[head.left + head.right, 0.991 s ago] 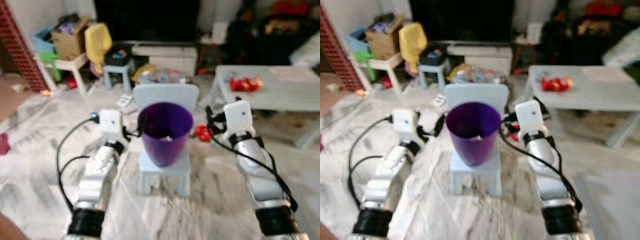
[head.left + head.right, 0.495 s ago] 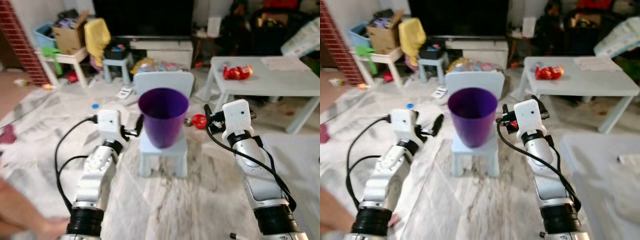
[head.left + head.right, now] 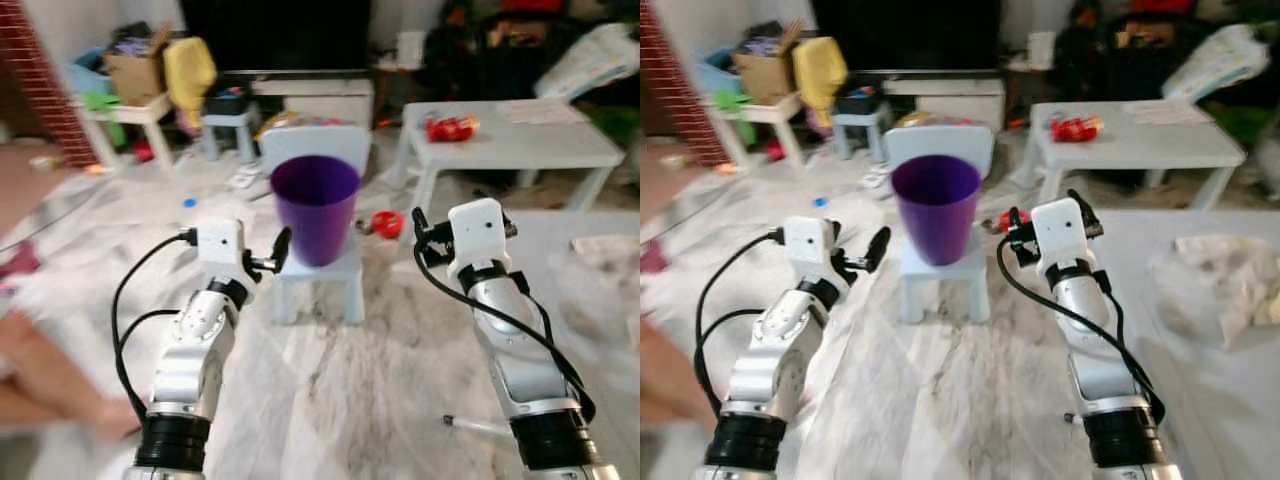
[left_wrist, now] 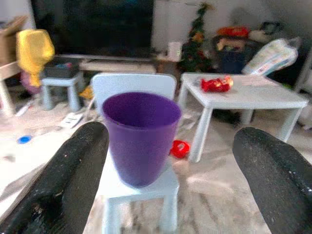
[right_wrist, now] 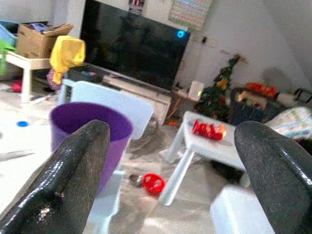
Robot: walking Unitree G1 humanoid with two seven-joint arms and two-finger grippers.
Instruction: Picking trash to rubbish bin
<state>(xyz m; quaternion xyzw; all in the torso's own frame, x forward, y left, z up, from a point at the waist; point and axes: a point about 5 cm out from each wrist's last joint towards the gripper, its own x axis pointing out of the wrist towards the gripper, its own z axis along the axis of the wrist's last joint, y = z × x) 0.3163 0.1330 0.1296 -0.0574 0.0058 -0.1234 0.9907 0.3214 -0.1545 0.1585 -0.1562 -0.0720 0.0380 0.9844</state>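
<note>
The purple bin [image 3: 315,205] stands upright on the seat of a small pale chair [image 3: 316,275] straight ahead of the robot, its mouth unobstructed. The left tool [image 3: 279,247] is raised well short of the bin and a little to its left, with its fingers spread and nothing between them; the right tool [image 3: 1012,232] is held up to the right of the bin, also spread and empty, as both wrist views show by the wide gap between the black fingers [image 4: 68,175]. With both tools empty, the step in hand looks like finding the next piece of trash, and it would be done well by choosing one target, turning the body toward it and lowering one arm while the other stays clear of the bin, since a knock could tip it off the chair. Candidates on the floor are a small red object [image 3: 386,222] just right of the chair, a crumpled pale heap [image 3: 1225,275] farther right, and a thin white stick-like item [image 3: 478,427] near the right arm. A white desk [image 3: 520,150] carrying a red-and-yellow packet [image 3: 450,127] stands beyond on the right; its legs crowd the path to the red object. A person's limb [image 3: 45,385], blurred, lies low on the left, so swings that way need care.
</note>
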